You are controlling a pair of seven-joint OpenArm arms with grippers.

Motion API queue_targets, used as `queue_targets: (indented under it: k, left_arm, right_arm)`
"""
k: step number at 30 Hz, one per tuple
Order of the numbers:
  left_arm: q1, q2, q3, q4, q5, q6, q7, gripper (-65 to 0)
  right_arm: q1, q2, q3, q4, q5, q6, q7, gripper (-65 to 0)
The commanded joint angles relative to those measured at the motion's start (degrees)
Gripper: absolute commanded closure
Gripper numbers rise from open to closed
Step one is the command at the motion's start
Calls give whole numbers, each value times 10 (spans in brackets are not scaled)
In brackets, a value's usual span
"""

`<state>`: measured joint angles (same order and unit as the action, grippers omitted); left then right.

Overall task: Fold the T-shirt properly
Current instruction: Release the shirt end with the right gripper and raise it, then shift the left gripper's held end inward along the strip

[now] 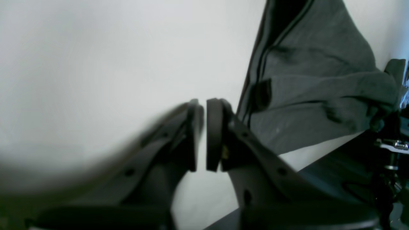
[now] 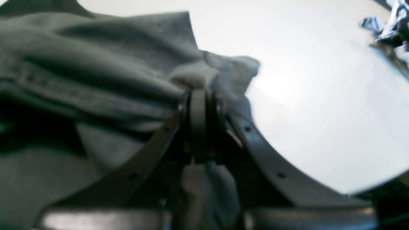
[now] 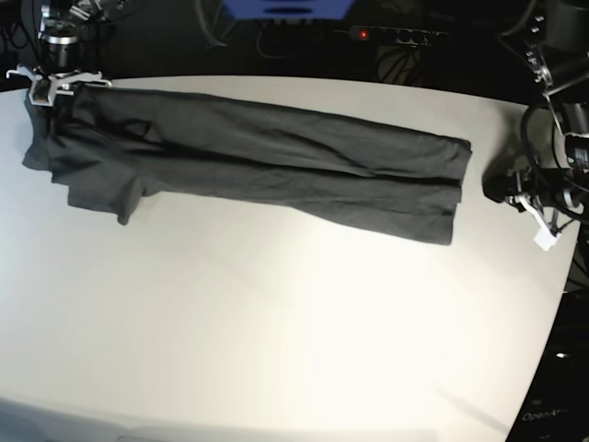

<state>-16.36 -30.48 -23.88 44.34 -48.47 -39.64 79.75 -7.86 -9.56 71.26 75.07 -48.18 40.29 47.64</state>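
The T-shirt (image 3: 267,166) lies as a long narrow band across the far part of the white worktop (image 3: 276,322), as the base view shows. The right wrist view reveals the right tool (image 2: 198,99) pinching a bunched edge of the fabric. The left wrist view shows the left tool (image 1: 204,107) nearly pressed together, holding nothing, beside the shirt's hem end.
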Motion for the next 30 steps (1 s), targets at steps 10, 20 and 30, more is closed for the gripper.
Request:
queue_targets:
  k: [10, 20, 30]
  left_arm:
    - [-13, -9, -4, 6, -12, -4, -1, -52]
    - [-16, -11, -3, 11, -72, -4, 3, -52]
    - [-54, -24, 10, 52, -150, -4, 3, -48]
  right_arm:
    - [23, 6, 37, -25, -60, -3, 16, -348]
    - [23, 11, 38, -27, -61, -3, 15, -353]
    - [24, 10, 35, -28, -61, -3, 15, -347]
